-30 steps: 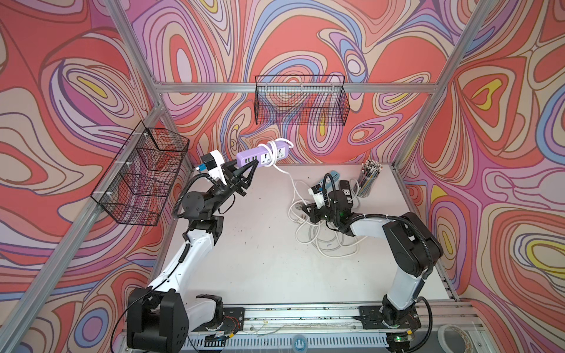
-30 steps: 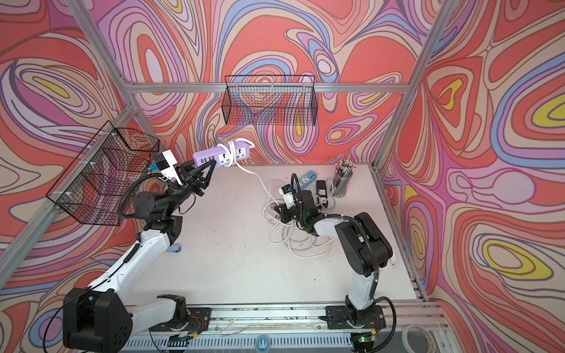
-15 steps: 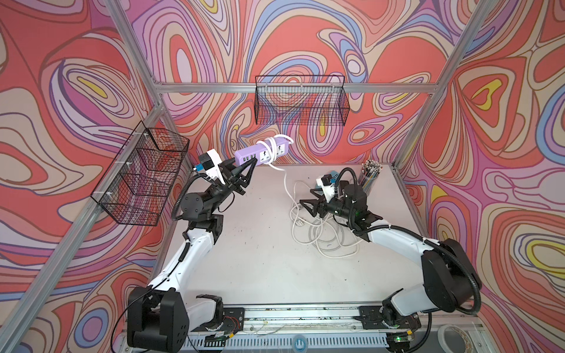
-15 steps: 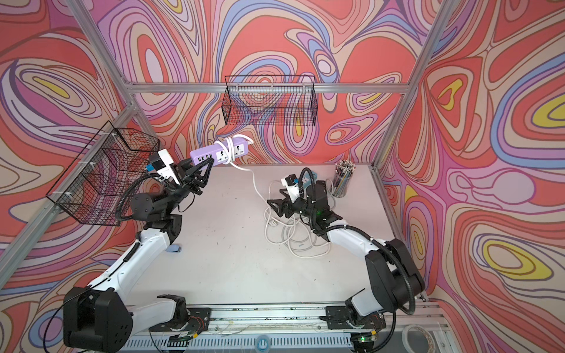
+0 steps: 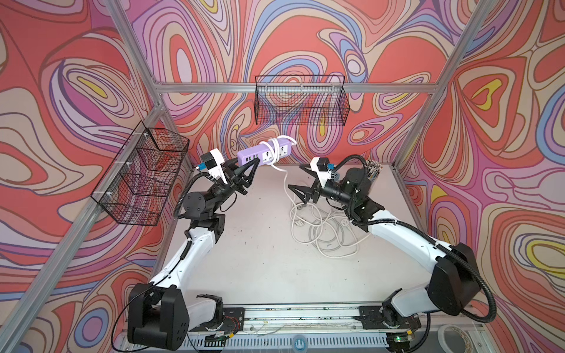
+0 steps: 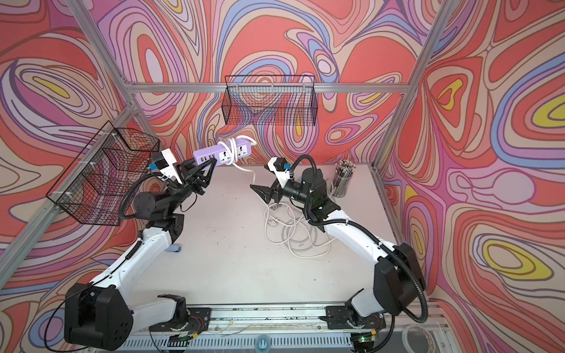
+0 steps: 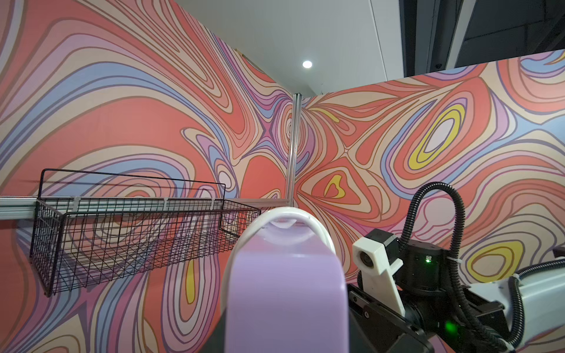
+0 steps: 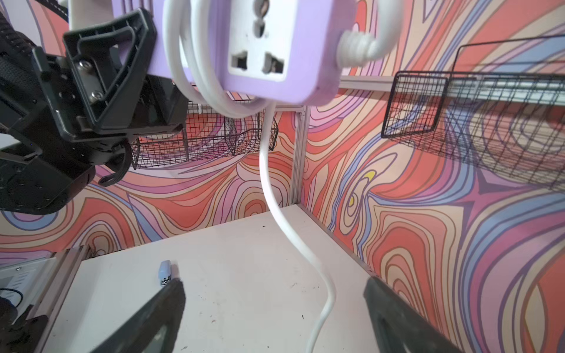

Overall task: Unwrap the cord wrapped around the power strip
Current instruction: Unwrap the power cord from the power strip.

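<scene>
The left gripper point(image 5: 249, 165) is clamped on one end of the purple power strip point(image 5: 263, 153), holding it roughly level in the air above the far left corner of the table point(image 5: 244, 269); the right gripper point(image 5: 301, 180) has its jaws spread wide with nothing in them, raised off the table near the middle of the far edge and pointed toward the strip.

A few turns of the white cord point(image 5: 273, 150) circle the strip's middle; from them one strand drops to the table and joins a loose heap point(image 5: 321, 227) toward the far right corner.

The step in hand looks like a regrasp between unwinding passes; most of the cord seems off. Next, the right gripper should probably close on the hanging strand just under the strip and carry it round the free end against the winding; the left need only hold steady.
</scene>
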Motion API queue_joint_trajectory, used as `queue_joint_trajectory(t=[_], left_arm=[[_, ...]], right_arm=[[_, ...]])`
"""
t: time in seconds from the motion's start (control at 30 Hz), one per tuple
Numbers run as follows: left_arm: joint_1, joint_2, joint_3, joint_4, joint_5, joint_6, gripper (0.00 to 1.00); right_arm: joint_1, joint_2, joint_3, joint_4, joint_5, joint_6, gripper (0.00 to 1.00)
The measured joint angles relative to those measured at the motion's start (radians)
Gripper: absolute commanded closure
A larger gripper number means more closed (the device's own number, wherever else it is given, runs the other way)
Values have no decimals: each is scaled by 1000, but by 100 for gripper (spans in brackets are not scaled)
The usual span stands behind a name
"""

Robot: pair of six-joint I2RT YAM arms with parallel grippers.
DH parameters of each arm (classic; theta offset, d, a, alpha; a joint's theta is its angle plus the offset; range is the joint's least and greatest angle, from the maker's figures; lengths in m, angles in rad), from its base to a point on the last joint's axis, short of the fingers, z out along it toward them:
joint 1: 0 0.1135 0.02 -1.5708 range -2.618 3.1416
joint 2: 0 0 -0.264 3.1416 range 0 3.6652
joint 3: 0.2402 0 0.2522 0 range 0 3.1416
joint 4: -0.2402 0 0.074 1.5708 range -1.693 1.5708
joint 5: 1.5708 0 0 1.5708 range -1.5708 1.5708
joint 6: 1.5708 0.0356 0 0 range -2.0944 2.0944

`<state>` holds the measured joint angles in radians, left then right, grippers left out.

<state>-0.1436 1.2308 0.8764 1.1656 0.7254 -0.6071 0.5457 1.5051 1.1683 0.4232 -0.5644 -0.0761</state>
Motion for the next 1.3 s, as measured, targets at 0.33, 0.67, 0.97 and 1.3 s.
queue_joint_trajectory(t=[0.33, 0.67, 0.97, 1.3], left_arm=[[-14, 0, 0, 0, 4, 0, 100], [-21, -1, 0, -2, 5, 8, 100], [-59, -18, -3, -42, 6, 45, 100], [-107, -48, -21, -97, -2, 129, 100]], right_arm=[[38, 189, 130, 69, -2, -27, 37], [43, 232, 144, 97, 6, 0, 100], [-51, 238, 172, 85, -12, 94, 100], [-135, 243, 469, -51, -40, 83, 100]])
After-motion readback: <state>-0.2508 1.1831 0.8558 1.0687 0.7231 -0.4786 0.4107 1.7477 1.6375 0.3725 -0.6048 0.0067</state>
